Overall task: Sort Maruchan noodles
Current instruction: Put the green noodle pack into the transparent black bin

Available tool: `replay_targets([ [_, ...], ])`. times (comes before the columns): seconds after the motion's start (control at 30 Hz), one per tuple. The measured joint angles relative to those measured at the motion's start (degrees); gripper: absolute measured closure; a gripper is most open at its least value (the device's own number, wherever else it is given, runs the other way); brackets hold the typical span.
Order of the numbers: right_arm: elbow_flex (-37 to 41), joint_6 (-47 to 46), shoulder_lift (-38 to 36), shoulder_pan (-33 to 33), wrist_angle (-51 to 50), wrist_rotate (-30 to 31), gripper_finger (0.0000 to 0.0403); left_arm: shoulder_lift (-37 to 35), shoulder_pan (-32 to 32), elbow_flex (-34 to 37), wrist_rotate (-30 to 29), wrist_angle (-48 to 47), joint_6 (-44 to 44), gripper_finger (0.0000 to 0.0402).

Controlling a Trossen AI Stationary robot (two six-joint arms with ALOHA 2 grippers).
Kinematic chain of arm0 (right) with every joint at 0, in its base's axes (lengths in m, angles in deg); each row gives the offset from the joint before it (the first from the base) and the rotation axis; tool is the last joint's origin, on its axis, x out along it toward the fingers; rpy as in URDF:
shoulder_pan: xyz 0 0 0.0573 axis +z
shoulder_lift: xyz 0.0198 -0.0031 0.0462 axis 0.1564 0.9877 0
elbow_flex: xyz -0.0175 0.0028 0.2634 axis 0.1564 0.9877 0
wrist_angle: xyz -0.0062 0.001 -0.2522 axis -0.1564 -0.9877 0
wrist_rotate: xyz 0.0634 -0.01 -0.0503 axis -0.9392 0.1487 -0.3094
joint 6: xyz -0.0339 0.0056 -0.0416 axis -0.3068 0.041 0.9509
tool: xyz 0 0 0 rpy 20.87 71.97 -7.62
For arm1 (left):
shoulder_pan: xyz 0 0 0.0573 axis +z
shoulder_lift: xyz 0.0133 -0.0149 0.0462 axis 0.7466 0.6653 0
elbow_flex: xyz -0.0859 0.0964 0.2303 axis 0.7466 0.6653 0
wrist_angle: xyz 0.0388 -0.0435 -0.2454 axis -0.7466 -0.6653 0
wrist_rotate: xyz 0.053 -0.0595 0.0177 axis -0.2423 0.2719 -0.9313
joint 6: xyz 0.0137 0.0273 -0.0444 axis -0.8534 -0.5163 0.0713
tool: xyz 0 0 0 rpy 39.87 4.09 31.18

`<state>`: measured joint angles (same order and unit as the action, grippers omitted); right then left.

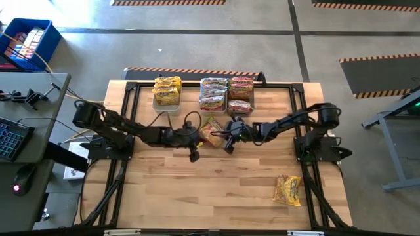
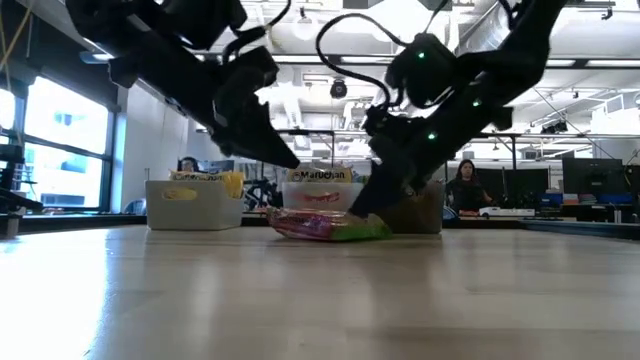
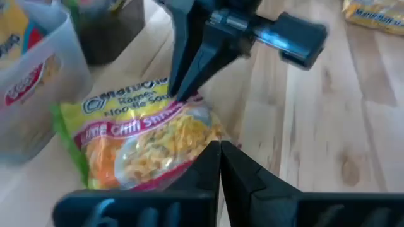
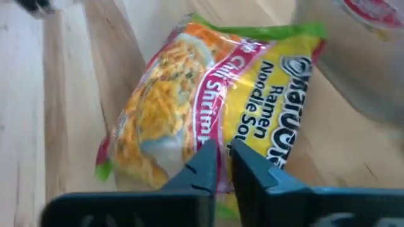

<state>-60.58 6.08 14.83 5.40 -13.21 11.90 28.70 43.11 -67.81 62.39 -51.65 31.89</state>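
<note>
**Both grippers meet over one packet at table centre**

Here, the wooden table (image 1: 197,190) has broad bare planks across its whole 6 o'clock half, apart from one loose yellow packet (image 1: 287,189) lying well clear near the 4 o'clock corner. The 12 o'clock edge is crowded: three bins stand in a row there, a pale bin (image 1: 167,92) of yellow packets, a clear bin (image 1: 214,94) in the middle, and a dark bin (image 1: 241,96) of pink-red packets.

Just in front of the middle bin lies a single lime chili shrimp packet (image 1: 210,131), flat, rectangular and crinkly, yellow with a pink band and green edges. The left gripper (image 3: 219,165) comes at it from 9 o'clock, its fingers pressed together at the packet's edge with no wrapper visibly caught. The right gripper (image 4: 224,165) reaches from 3 o'clock, its fingers nearly together with a sliver of gap; whether they pinch the wrapper I cannot tell.
</note>
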Motion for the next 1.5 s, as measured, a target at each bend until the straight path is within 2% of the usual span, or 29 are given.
replay_targets([
  [0.1,-1.9,2.2,2.4,0.0,0.6,-1.4,0.0397,-0.3,0.0,0.5,-0.1,-0.7,0.3,0.0384],
  [0.27,-3.4,7.5,4.2,1.1,0.3,-11.5,0.0388,0.0,0.3,0.6,-1.2,-2.7,1.9,0.0353],
  [0.4,-3.6,12.0,4.2,2.9,-0.7,-14.9,0.0397,0.1,0.7,0.6,-1.4,-3.9,1.9,0.0325],
  [0.77,-3.5,18.0,4.2,6.0,-1.5,-16.1,0.04,0.1,3.9,0.6,-0.5,-4.3,5.3,0.0248],
  [1.0,-3.5,18.5,4.3,6.0,-1.4,-16.1,0.0401,0.1,10.1,0.6,8.1,-5.5,10.3,0.0205],
  [1.1,-3.4,18.5,4.3,6.0,-1.4,-16.1,0.0401,0.1,12.5,0.6,10.4,-6.5,10.9,0.0192],
  [1.2,-3.4,18.6,4.3,6.0,-1.4,-16.1,0.0401,0.3,14.2,0.6,15.1,-6.2,11.1,0.0185],
  [1.4,-3.4,18.9,4.3,6.0,-1.1,-16.1,0.0401,5.6,15.7,0.5,22.1,-1.6,12.4,0.0183],
  [1.5,-3.4,18.9,4.4,6.0,-0.9,-16.1,0.0401,9.2,15.8,0.6,25.7,3.9,11.8,0.0183],
])
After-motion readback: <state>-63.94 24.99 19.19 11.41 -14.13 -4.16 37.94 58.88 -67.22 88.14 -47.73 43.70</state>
